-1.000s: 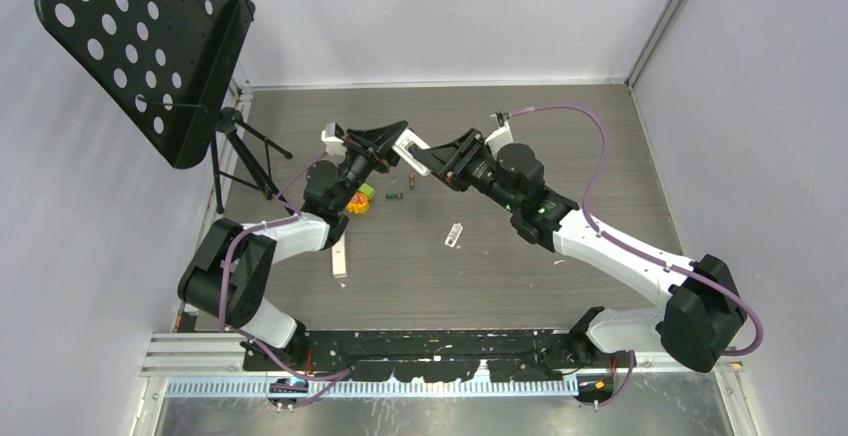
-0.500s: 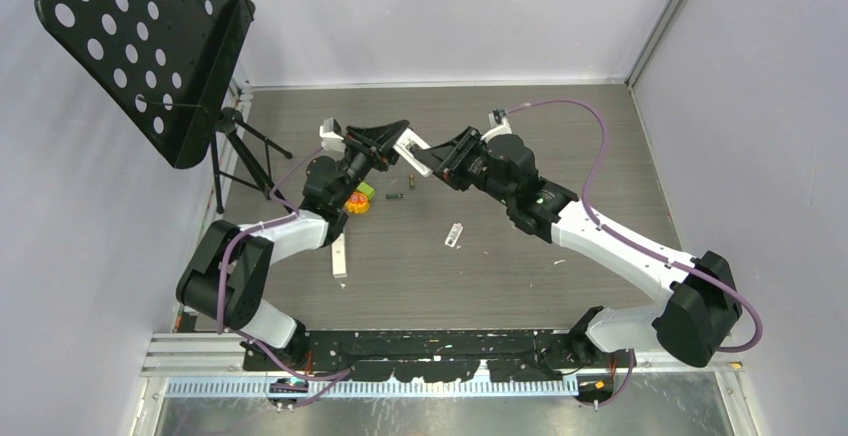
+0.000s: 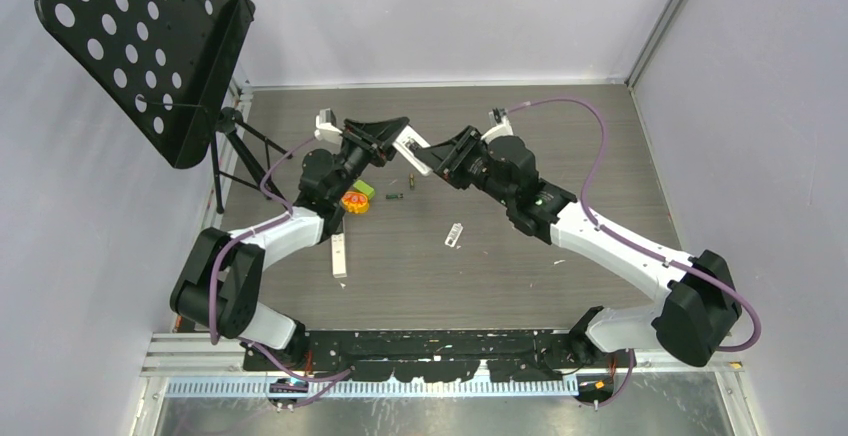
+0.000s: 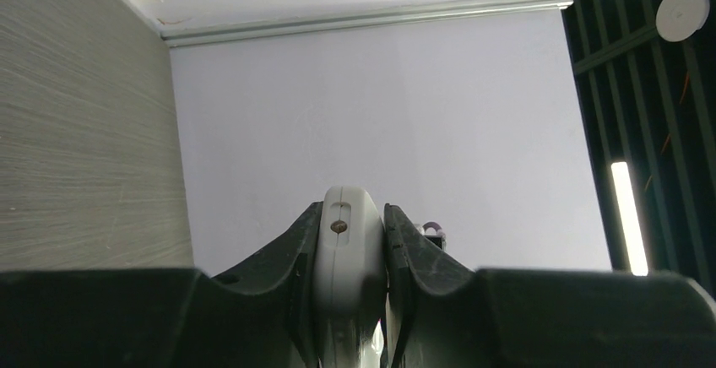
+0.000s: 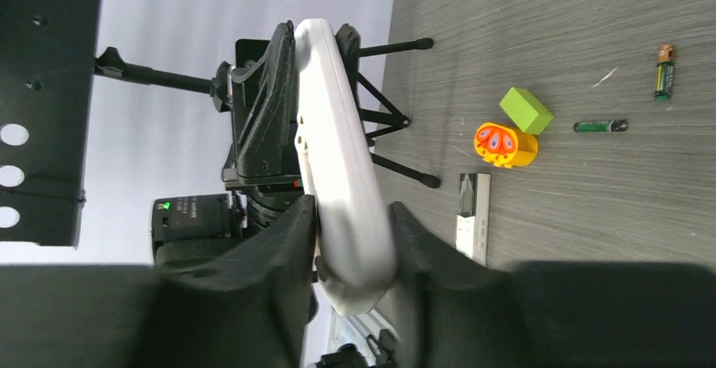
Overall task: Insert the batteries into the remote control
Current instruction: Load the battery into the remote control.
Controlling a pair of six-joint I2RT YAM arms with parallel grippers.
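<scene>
**Op A:** Quick status, hands?

**Op B:** Both of mine are clamped on the remote control, which I'm holding in the air over the far middle of the table. The left gripper pinches one end and the right gripper pinches the other.

**Op A:** Batteries?

**Op B:** They're on the table, just near of the remote. I see a brown-tipped battery and a dark battery right of the orange-and-green toy. I can't find a third.

**Op A:** What could go wrong?

**Op B:** I've got two arms on one rigid thing, so if they move out of step it twists or slips out of a pinch. If it drops, it could knock the batteries rolling. I also have no free hand for a battery, and once one lets go, a single end grip may let the remote sag. I can't tell if the compartment is open. The small white piece may be its cover.
</scene>
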